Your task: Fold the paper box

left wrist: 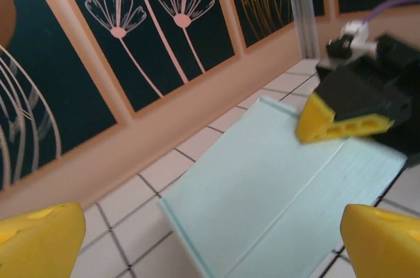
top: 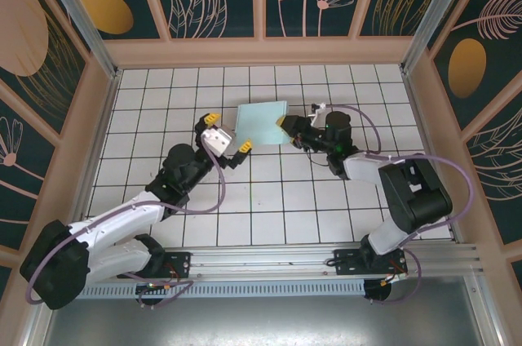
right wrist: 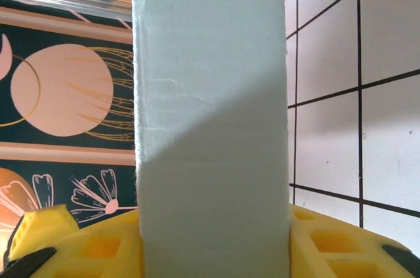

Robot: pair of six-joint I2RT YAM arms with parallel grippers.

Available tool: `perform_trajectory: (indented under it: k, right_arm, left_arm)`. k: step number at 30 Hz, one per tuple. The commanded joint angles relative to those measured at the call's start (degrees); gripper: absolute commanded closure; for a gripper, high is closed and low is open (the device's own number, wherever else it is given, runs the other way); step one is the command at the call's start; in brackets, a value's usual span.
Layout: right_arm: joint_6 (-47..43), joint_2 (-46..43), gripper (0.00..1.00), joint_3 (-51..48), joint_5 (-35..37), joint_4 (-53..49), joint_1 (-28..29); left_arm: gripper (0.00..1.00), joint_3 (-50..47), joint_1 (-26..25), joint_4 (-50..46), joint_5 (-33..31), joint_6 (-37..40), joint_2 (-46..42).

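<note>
The paper box (top: 261, 123) is pale teal and folded into a flat rectangular shape; it is at mid-table, toward the back. My right gripper (top: 285, 126) is shut on its right edge. In the right wrist view the box (right wrist: 210, 127) stands between the yellow fingers (right wrist: 341, 242). My left gripper (top: 228, 133) is open just left of the box, apart from it. In the left wrist view the box (left wrist: 275, 186) lies ahead, beyond the wide-apart yellow fingertips (left wrist: 39, 242), with the right gripper's yellow finger (left wrist: 341, 120) on its far side.
The white tiled floor (top: 269, 199) is fenced by peach walls (top: 261, 51) with dark floral panels. A metal rail (top: 269, 260) runs along the near edge by the arm bases.
</note>
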Motion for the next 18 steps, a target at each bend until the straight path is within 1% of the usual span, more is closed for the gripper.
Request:
perform_trajectory:
  k: [1, 2, 4, 7, 11, 14, 18]
  right_arm:
    - [0.6, -4.0, 0.58, -1.2, -2.5, -0.2, -1.5]
    - [0.8, -4.6, 0.58, -1.4, -2.9, -0.3, -1.9]
    - [1.3, -6.2, 0.59, -2.0, -3.4, -0.5, -2.7]
    - [1.7, -7.6, 0.58, -2.6, -4.0, -0.5, -3.8]
    - [4.4, -7.7, 0.58, -3.5, -5.2, 2.9, -4.9]
    - [5.7, -8.0, 0.59, -3.5, -6.2, 4.4, -5.2]
    - [6.9, -9.7, 0.59, -4.4, -5.8, 4.7, -5.3]
  left_arm:
    - [0.01, -0.1, -0.2, 2.4, -6.5, 13.0, 1.9]
    - [0.01, -0.3, -0.3, 3.4, -7.0, 13.6, 2.3]
    - [0.01, -1.5, -0.9, 5.0, -5.1, 18.0, 2.3]
    - [0.01, -2.7, -2.3, 9.2, -5.4, 22.4, 3.2]
    - [0.01, -2.7, -6.0, 14.1, -11.2, 32.4, 8.2]
    - [0.01, -3.0, -7.5, 23.6, -15.3, 38.5, 13.5]
    - [0.01, -2.8, -7.6, 36.2, -16.9, 46.2, 19.6]
